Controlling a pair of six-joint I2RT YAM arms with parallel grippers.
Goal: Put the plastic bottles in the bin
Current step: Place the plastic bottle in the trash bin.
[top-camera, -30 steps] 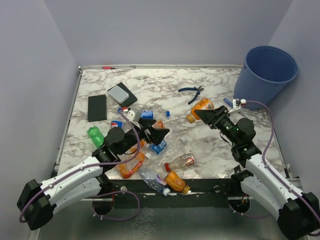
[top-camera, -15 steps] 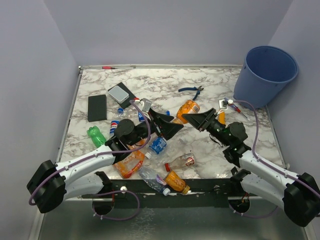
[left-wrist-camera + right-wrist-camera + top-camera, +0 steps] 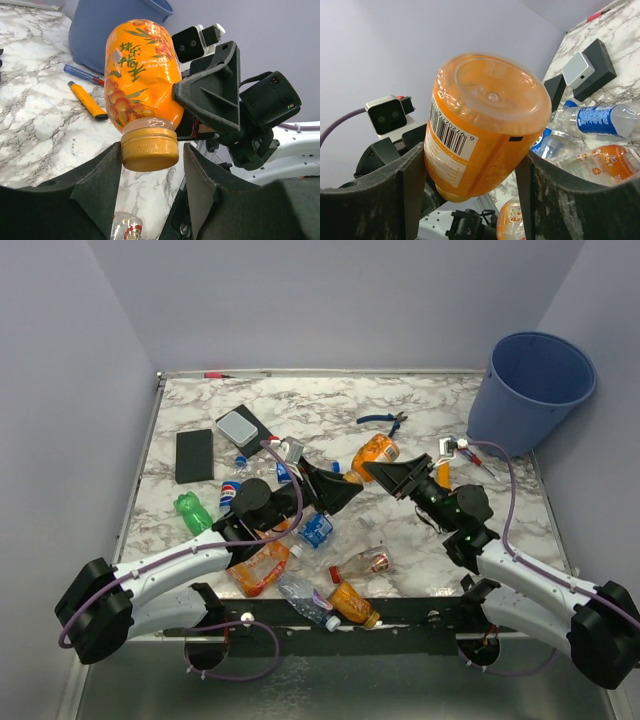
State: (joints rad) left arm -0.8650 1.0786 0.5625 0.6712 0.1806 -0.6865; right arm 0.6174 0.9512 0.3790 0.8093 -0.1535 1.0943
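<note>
An orange bottle (image 3: pixel 377 453) with an orange cap hangs above the table's middle, held from both ends. My right gripper (image 3: pixel 475 165) is shut on its body (image 3: pixel 485 120) near the base. My left gripper (image 3: pixel 152 155) has closed in on its cap, and the bottle (image 3: pixel 140 75) points cap-first at that wrist. In the top view the left gripper (image 3: pixel 355 487) and right gripper (image 3: pixel 385 472) meet tip to tip. Several more plastic bottles lie front left, among them a green one (image 3: pixel 191 512) and a blue-labelled one (image 3: pixel 316 530). The blue bin (image 3: pixel 530 385) stands at the far right corner.
Blue-handled pliers (image 3: pixel 383 421) lie behind the grippers. A flat black slab (image 3: pixel 194 455) and a black box with a white device (image 3: pixel 243 428) sit far left. A yellow cutter (image 3: pixel 87 100) and a pen (image 3: pixel 82 75) lie near the bin (image 3: pixel 110 30).
The right arm swung the orange bottle left toward the middle and the left arm rose to meet it. The left jaws narrowed from wide open onto the cap.
</note>
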